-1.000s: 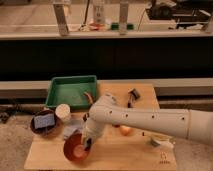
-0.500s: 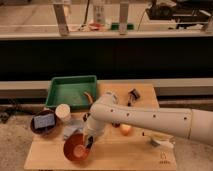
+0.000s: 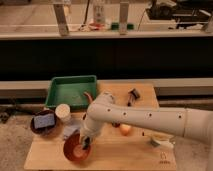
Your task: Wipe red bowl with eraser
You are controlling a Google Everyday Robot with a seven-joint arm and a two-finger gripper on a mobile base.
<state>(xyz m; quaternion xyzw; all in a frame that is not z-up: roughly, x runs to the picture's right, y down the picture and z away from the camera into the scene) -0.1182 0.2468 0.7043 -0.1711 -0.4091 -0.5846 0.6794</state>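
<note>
Taking the table [image 3: 115,155] as a clock face with twelve at its far edge, a brown bowl [image 3: 36,130] is sitting at nine o'clock, right at the left edge, and is holding a blue block [image 3: 44,121]. A white cup [image 3: 63,111] is standing upright just beside that bowl, on its three o'clock side. A green tray [image 3: 67,92] is lying at eleven o'clock, reaching to the far edge. The red bowl [image 3: 72,149] is resting at seven o'clock, near the front edge, below the cup and apart from it. The gripper [image 3: 86,143] is hovering above the red bowl at the bowl's own three o'clock side, over its inner wall and rim. How the jaws are standing I cannot tell. The eraser is not showing as a shape apart from the dark gripper tip. A curved orange-brown thing [image 3: 89,96] is lying just beside the tray's right wall. The white arm [image 3: 150,120] is stretching in from three o'clock, bending near the table's middle and dropping toward the red bowl. A small round yellowish thing [image 3: 125,129] is sitting just under the arm. A black thing [image 3: 132,95] is lying at one o'clock. A white thing [image 3: 161,142] is lying at four o'clock.
</note>
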